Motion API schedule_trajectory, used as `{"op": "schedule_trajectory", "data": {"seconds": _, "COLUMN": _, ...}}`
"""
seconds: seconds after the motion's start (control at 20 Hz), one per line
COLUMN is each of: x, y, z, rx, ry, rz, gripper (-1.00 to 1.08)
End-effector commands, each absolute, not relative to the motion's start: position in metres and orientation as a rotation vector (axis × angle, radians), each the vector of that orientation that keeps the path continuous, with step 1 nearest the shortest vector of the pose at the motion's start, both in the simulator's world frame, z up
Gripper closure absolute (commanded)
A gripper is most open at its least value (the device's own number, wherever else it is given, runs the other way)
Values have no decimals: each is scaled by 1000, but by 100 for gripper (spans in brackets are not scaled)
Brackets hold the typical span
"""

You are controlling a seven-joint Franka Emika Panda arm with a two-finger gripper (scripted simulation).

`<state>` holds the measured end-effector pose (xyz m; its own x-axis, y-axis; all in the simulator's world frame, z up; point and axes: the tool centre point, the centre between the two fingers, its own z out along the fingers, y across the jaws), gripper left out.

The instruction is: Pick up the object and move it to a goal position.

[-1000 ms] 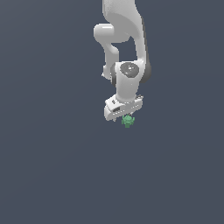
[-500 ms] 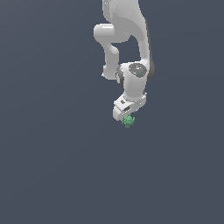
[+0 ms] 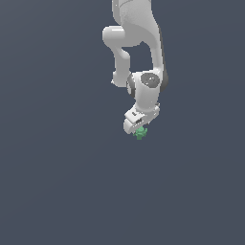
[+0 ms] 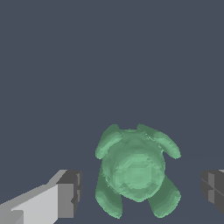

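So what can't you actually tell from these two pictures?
- Exterior view: the green object is too small to show its shape, and the hand covers its top.
- Wrist view: the right fingertip is partly cut off by the picture's edge; gaps show on both sides of the object, but whether it sits on the floor is unclear.
- No goal marker shows in either view.

The object (image 4: 136, 174) lies between the gripper (image 4: 142, 190) fingers, seemingly untouched; the arm (image 3: 139, 43) rises above.
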<state>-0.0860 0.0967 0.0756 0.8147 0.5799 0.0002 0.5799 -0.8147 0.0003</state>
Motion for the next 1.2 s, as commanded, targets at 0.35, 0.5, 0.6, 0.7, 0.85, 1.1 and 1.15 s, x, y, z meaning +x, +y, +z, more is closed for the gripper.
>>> {"op": "schedule_trajectory", "data": {"seconds": 0.35, "x": -87, "y": 97, "z": 41, "rx": 2990, "ry": 964, "rz": 0, "gripper": -92}}
{"op": "schedule_trajectory", "data": {"seconds": 0.5, "x": -87, "y": 97, "z": 39, "rx": 2990, "ry": 964, "rz": 0, "gripper": 108}}
{"op": "schedule_trajectory", "data": {"seconds": 0.6, "x": -87, "y": 97, "z": 39, "rx": 2990, "ry": 964, "rz": 0, "gripper": 108}}
{"op": "schedule_trajectory", "data": {"seconds": 0.7, "x": -87, "y": 97, "z": 39, "rx": 2990, "ry": 964, "rz": 0, "gripper": 108}}
{"op": "schedule_trajectory", "data": {"seconds": 0.85, "x": -87, "y": 97, "z": 39, "rx": 2990, "ry": 964, "rz": 0, "gripper": 108}}
{"op": "schedule_trajectory", "data": {"seconds": 1.1, "x": -86, "y": 97, "z": 42, "rx": 2990, "ry": 962, "rz": 1, "gripper": 108}}
{"op": "schedule_trajectory", "data": {"seconds": 1.15, "x": -86, "y": 97, "z": 43, "rx": 2990, "ry": 962, "rz": 1, "gripper": 108}}
